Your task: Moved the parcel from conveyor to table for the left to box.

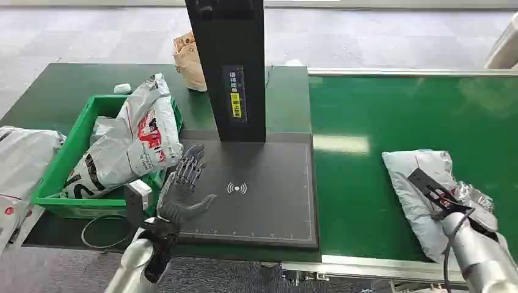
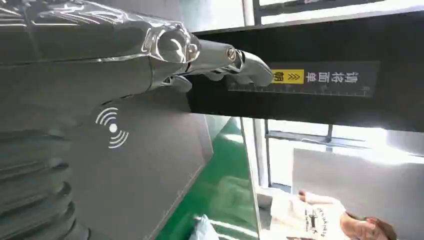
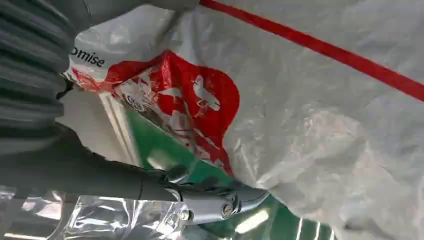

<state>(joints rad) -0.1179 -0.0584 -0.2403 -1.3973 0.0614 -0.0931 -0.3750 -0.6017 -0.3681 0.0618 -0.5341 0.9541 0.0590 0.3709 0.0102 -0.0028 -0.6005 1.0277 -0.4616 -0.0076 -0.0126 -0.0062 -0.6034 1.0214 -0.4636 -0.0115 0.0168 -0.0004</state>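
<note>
While the right hand lies on top of the silver-white parcel on the green conveyor, near the belt's front edge, its fingers press against the crinkled plastic; whether they have closed around the bag cannot be told. In the right wrist view the parcel's wrapping shows a red print and a red stripe, with green belt visible beneath its lifted edge. The left hand hovers over the front left corner of the dark scanning pad on the desk, holding nothing, its fingers spread wide and pointing away from the robot. A black scanner column rises from the pad's rear edge, bearing a small yellow label. Just left of the pad, a green box sits near the desk's front left corner, already holding a white bag with red and black print. A brown paper bag stands at the desk's rear edge, behind the column.
</note>
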